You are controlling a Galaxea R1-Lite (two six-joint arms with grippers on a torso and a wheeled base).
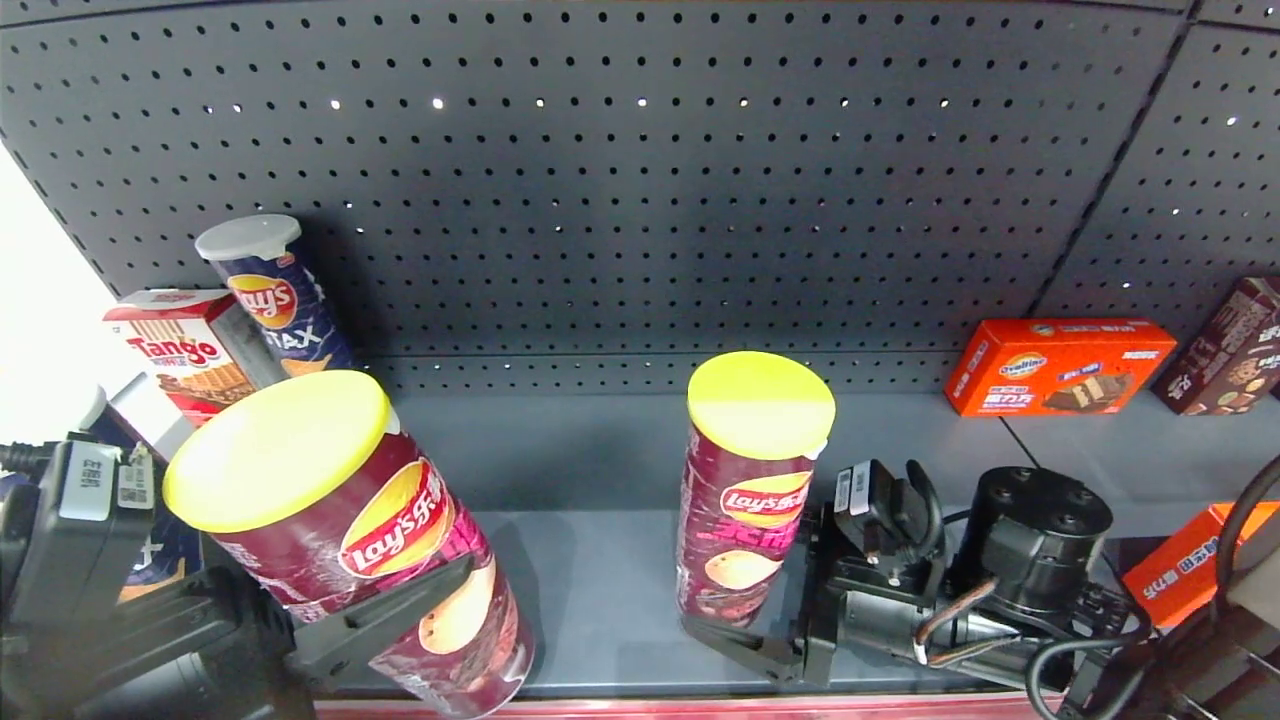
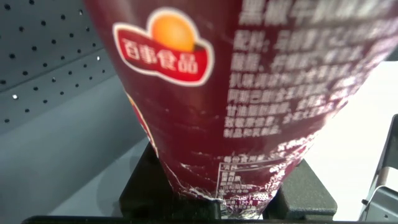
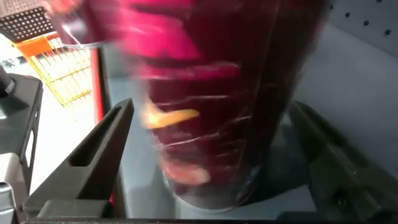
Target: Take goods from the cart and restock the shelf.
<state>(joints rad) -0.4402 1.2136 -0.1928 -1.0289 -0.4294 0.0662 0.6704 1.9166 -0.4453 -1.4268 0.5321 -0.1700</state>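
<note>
A maroon chips can with a yellow lid (image 1: pixel 345 530) hangs tilted over the front left of the grey shelf (image 1: pixel 600 470). My left gripper (image 1: pixel 400 605) is shut on its lower body. In the left wrist view that can (image 2: pixel 249 93) rises out of the jaws. A second maroon can (image 1: pixel 750 500) stands upright on the shelf at the middle. My right gripper (image 1: pixel 735 615) is open around its base. In the right wrist view one finger (image 3: pixel 102 149) and the other (image 3: pixel 336 162) stand apart from the can (image 3: pixel 230 112) on either side.
At the back left stand a blue chips can (image 1: pixel 270 290) and a red-and-white wafer box (image 1: pixel 185 350). An orange box (image 1: pixel 1055 365) and a brown box (image 1: pixel 1235 350) lie at the back right, another orange box (image 1: pixel 1190 570) at the front right. A pegboard wall (image 1: pixel 640 180) closes the back.
</note>
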